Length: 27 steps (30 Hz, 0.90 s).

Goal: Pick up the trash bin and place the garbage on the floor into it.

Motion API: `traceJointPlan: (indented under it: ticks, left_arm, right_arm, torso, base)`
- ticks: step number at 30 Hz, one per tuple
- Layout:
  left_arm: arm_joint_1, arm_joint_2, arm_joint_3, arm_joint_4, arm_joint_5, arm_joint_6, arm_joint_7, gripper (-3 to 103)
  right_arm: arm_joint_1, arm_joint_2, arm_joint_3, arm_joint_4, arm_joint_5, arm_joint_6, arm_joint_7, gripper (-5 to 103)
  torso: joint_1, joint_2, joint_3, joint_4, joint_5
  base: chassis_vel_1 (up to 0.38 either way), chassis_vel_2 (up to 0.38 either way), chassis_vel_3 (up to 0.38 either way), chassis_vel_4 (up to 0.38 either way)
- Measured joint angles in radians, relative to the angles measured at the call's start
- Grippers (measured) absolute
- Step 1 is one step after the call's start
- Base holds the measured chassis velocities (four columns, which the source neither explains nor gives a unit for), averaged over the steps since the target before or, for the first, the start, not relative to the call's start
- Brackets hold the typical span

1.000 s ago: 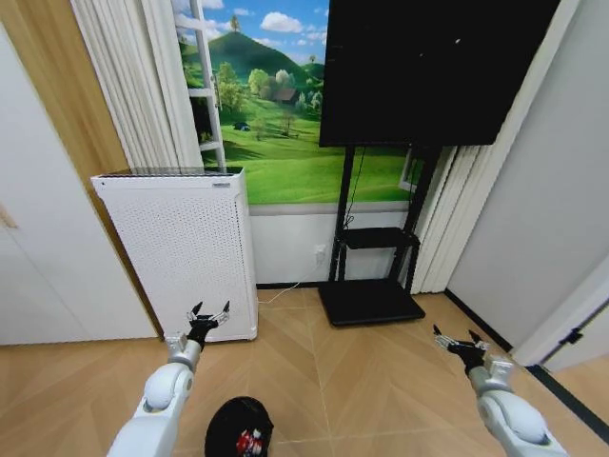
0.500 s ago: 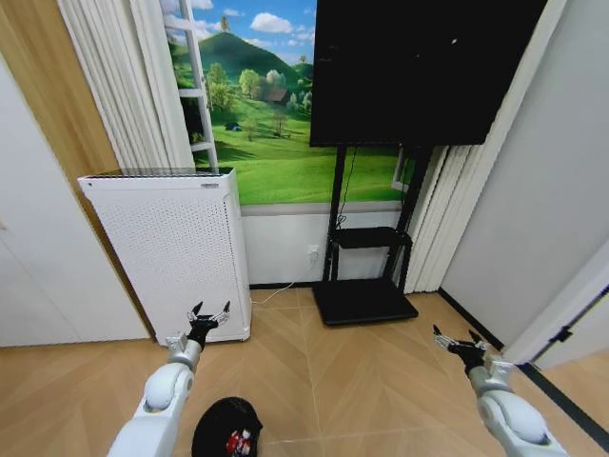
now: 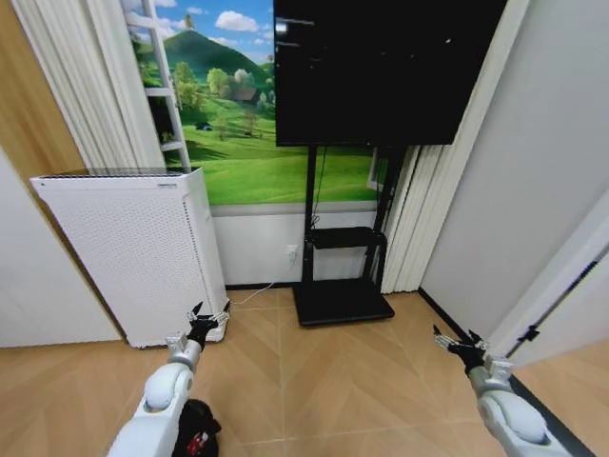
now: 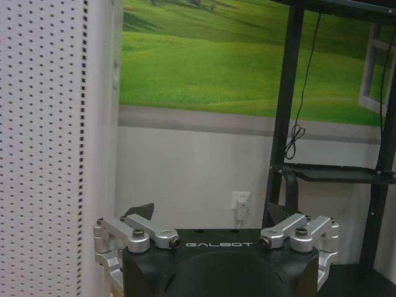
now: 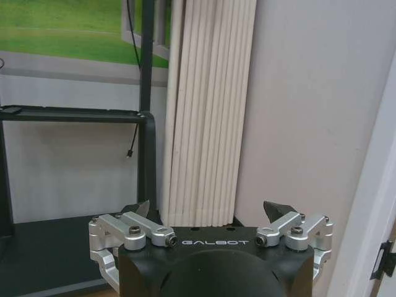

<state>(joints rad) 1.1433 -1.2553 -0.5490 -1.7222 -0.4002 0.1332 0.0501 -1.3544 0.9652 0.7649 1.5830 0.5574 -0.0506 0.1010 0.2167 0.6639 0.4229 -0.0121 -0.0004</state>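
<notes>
The trash bin (image 3: 204,419), black and round, stands on the floor (image 3: 324,381) at the head view's bottom edge, half hidden behind my left arm. A red-and-white piece of garbage (image 3: 198,443) shows inside it. My left gripper (image 3: 209,314) is held out above the floor ahead of the bin, open and holding nothing; in the left wrist view the left gripper (image 4: 213,213) faces the wall. My right gripper (image 3: 455,340) hovers open over the floor at the right, and in the right wrist view the right gripper (image 5: 210,209) points at the curtain.
A tall white perforated appliance (image 3: 133,248) stands just beyond the left gripper. A black screen (image 3: 381,67) on a black stand (image 3: 341,300) is at the wall ahead. White curtains (image 3: 419,209) and a white door (image 3: 571,295) close off the right.
The whole picture has shifted left, so the camera has turned right. The bin now sits lower and farther left in view. Both arms keep the same pose.
</notes>
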Motion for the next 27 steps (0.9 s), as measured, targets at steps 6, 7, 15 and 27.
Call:
traceJointPlan:
  ticks: [6,7,15,27]
  left_arm:
    - [0.0,0.0,0.0,0.0,0.0,0.0,0.0,100]
    - [0.0,0.0,0.0,0.0,0.0,0.0,0.0,100]
    - [0.0,0.001,-0.001,0.0,0.0,0.0,-0.001,100]
    - [0.0,0.0,0.0,0.0,0.0,0.0,-0.002,100]
  right_arm:
    - [0.0,0.0,0.0,0.0,0.0,0.0,0.0,100]
    - [0.0,0.0,0.0,0.0,0.0,0.0,0.0,100]
    - [0.0,0.0,0.0,0.0,0.0,0.0,0.0,100]
    - [0.0,0.0,0.0,0.0,0.0,0.0,0.0,100]
  torso:
    - [0.0,0.0,0.0,0.0011,0.0002]
    - [0.0,0.0,0.0,0.0011,0.0002]
    - [0.0,0.0,0.0,0.0004,0.0002]
    - [0.0,0.0,0.0,0.0006,0.0001]
  base:
    - [0.01,-0.042,0.039,0.02]
    - [0.058,0.026,-0.068,-0.002]
    - [0.125,-0.033,-0.128,0.059]
    - [0.205,-0.233,-0.224,0.239]
